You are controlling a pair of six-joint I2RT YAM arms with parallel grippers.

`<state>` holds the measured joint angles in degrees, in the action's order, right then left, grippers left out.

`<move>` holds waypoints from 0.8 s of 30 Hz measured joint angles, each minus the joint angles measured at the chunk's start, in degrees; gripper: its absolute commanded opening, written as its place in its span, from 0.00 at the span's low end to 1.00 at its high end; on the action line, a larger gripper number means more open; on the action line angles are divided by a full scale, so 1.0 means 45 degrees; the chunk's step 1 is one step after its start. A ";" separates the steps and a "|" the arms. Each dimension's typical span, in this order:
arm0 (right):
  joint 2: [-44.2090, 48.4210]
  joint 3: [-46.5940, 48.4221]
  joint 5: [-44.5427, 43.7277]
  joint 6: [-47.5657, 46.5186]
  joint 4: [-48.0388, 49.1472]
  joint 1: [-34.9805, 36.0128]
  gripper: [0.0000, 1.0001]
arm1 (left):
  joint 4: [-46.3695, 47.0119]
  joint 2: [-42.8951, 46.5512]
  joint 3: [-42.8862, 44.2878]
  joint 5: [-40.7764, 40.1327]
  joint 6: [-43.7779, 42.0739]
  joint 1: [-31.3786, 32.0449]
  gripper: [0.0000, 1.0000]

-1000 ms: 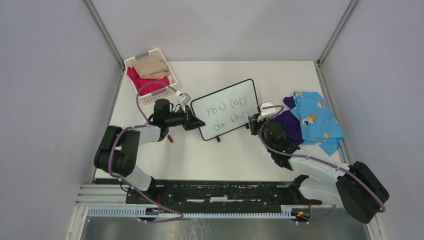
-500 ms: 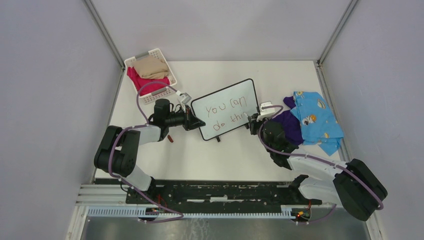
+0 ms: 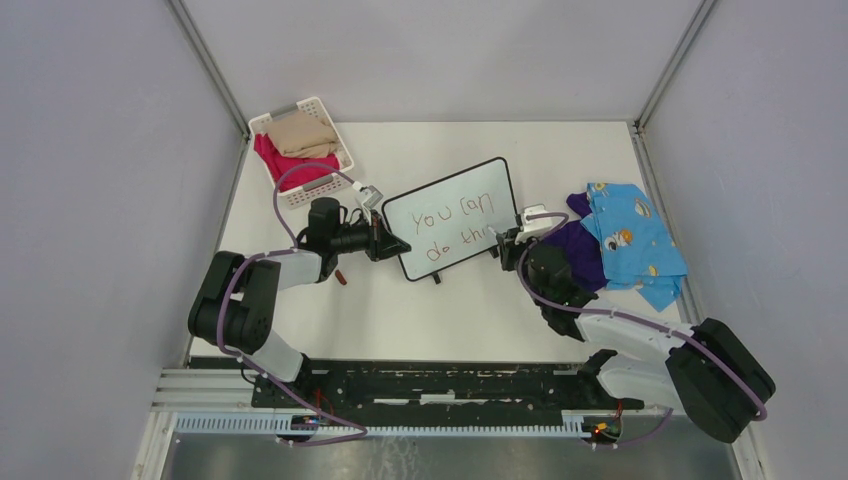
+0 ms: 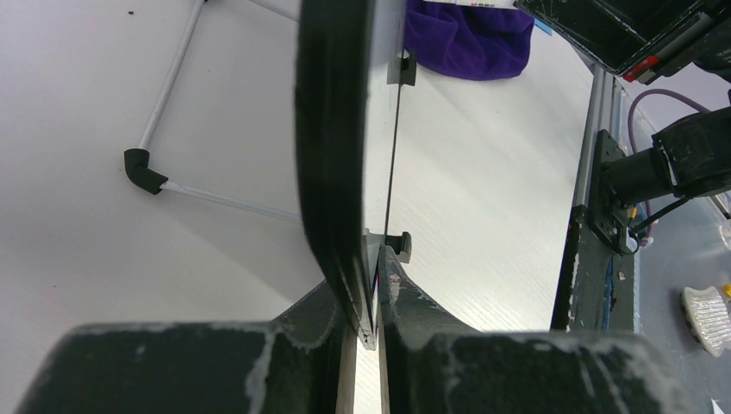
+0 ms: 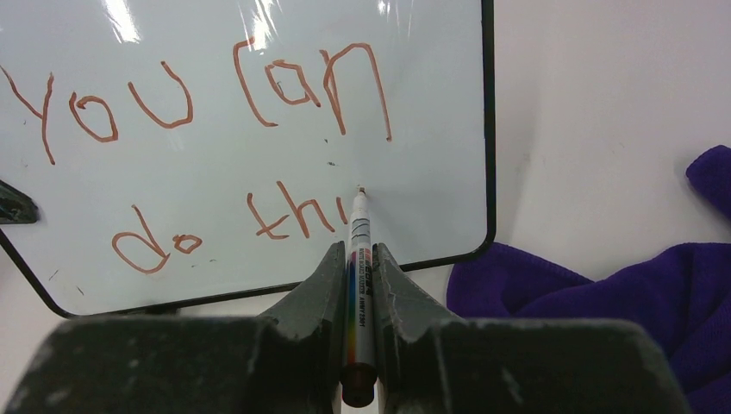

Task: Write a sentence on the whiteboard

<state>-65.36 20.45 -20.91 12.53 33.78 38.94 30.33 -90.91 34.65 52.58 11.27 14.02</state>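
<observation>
Writing is in progress and the sentence is not finished.

**Top external view.** The whiteboard [image 3: 450, 218] stands propped at the middle of the table [image 3: 420, 310], with its face turned toward the near edge. It reads "you can" on the upper line and "do thi" on the lower line. The left gripper [image 3: 388, 245] meets the board's left edge. The right gripper [image 3: 505, 240] sits at the board's right side, level with the lower line. At the far left there is one white basket [image 3: 300, 150] holding one tan and one pink piece of fabric. On the right lie one purple cloth [image 3: 575, 250] and one blue printed garment [image 3: 630, 240].

**Left wrist view.** The board appears edge-on. The left fingers are closed on its black frame, steadying it. Two small black feet show along the board's lower edge.

**Right wrist view.** The right fingers are clamped on one marker [image 5: 359, 259]. Its tip rests at the board surface just right of the "i". The purple cloth lies just beside the board's near right corner.

**Step in hand.** The current step is the last word of the lower line. The next move probably calls for light, even tip pressure and a short stroke to the right. Little free board is left before the frame. The left grip should hold firm so the board does not tip back.
</observation>
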 measured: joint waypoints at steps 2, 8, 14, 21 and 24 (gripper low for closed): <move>0.0039 -0.0083 0.0019 0.0044 0.0005 0.0000 0.00 | -0.0005 0.0000 0.0000 0.0000 0.0000 0.0000 0.02; 0.0126 -0.0306 0.0029 0.0078 -0.0005 0.0000 0.00 | -0.0005 0.0000 0.0000 0.0000 0.0000 0.0000 0.02; 0.0151 -0.0359 -0.0223 0.0185 -0.0131 0.0000 0.00 | -0.0005 0.0000 0.0000 0.0000 0.0000 0.0000 0.02; 0.0117 -0.0359 -0.0763 0.0291 -0.0539 0.0000 0.00 | 0.0000 0.0000 0.0000 0.0000 -0.0005 0.0000 0.02; 0.0087 -0.0359 -0.0840 0.0296 -0.0670 0.0000 0.00 | 0.0000 0.0000 0.0000 0.0005 0.0000 0.0005 0.02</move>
<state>-64.97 18.83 -24.69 13.87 30.76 38.94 30.33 -90.91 34.65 52.60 11.27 14.04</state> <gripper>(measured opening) 0.179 0.174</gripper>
